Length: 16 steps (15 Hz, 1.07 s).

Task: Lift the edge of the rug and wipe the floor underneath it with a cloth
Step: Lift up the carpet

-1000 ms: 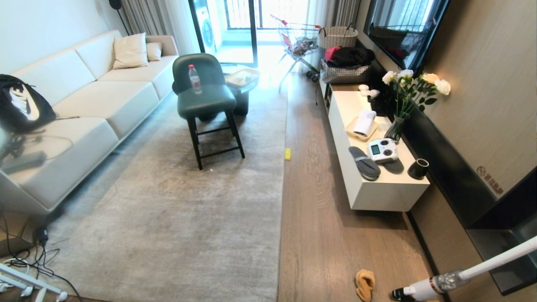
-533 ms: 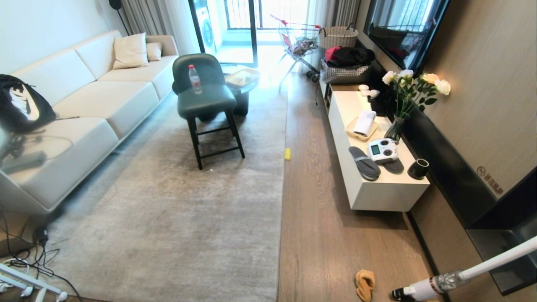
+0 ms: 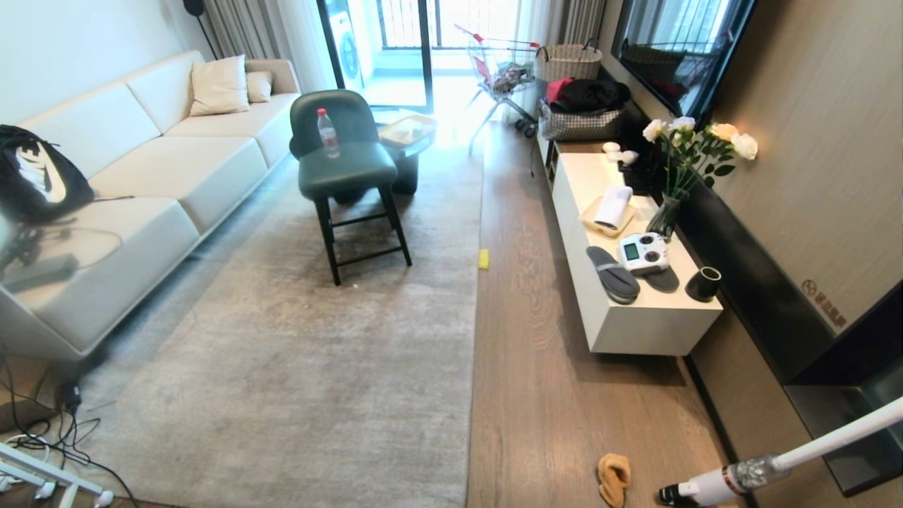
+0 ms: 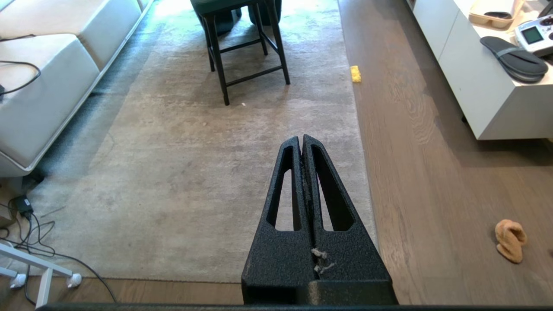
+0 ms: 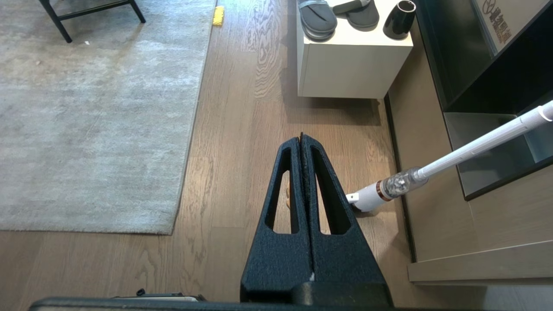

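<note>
Where rug edge (image 3: 474, 395) ends, vacuum (image 3: 712, 484) beside cloth (image 3: 613, 478)

A cream sofa (image 3: 148, 176) lines the left wall, a green chair (image 3: 346, 162) before it. A white low cabinet (image 3: 635, 310) runs along the right wall. Daylight floods through the balcony door (image 3: 402, 49).

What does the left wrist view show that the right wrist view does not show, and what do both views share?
Only the left wrist view shows the sofa, the cables, the left gripper with shut jaws, and the whole orange cloth lying on the floor.

Only the right wrist view shows the vacuum tube, the black cup and the right gripper, jaws shut.

Both show the rug edge, the yellow block and the slippers.
</note>
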Available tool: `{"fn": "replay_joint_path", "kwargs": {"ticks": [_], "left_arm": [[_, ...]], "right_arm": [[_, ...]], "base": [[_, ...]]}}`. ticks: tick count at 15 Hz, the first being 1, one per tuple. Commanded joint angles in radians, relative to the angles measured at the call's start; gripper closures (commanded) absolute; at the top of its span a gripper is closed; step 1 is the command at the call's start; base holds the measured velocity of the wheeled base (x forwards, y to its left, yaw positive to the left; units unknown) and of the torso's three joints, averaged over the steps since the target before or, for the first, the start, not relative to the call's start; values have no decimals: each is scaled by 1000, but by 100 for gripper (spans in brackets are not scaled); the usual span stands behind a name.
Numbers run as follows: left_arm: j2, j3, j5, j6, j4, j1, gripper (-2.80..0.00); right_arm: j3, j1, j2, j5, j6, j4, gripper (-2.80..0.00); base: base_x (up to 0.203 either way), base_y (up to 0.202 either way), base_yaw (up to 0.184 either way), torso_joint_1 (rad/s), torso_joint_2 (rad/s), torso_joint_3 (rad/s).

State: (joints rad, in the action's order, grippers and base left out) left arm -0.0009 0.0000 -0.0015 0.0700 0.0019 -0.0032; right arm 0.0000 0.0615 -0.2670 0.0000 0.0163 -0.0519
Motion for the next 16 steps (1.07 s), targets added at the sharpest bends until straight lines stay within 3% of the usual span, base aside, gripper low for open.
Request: {"fn": "replay_joint_path", "kwargs": {"ticks": [1, 16], "left_arm": [[1, 0, 0, 1, 0, 0, 0], [1, 0, 0, 1, -2, 0, 0]], "right_arm": [[0, 0, 0, 0, 1, -2, 0], [0, 0, 0, 0, 1, -2, 0]], "base": [[0, 0, 0, 0, 0, 0], [0, 0, 0, 0, 0, 0]]}}
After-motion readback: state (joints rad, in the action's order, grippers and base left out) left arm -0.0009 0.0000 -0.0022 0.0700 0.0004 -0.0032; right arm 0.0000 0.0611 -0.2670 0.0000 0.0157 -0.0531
